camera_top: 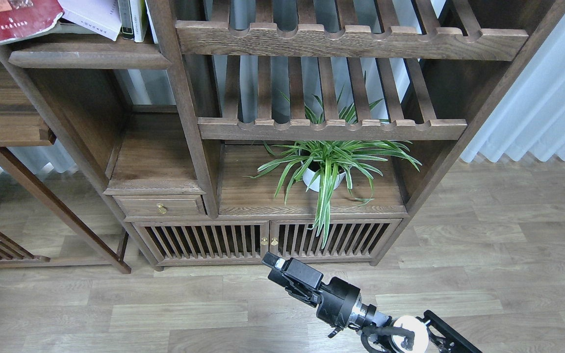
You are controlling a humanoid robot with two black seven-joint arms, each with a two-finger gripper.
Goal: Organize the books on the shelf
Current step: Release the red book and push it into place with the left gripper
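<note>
The red book shows only in part at the top left corner, its lower edge over the left end of the shelf. A pale white book lies tilted on that shelf beside it. Two thin upright books stand against the post to its right. My left arm and gripper are out of view, so what holds the red book is hidden. My right gripper hangs low over the floor in front of the cabinet, far from the books. It is dark and seen side-on, so its fingers cannot be told apart.
Two slatted racks with scalloped rails fill the bookcase's right half. A potted spider plant stands under them. Below are a small drawer and slatted cabinet doors. A pale curtain hangs at right.
</note>
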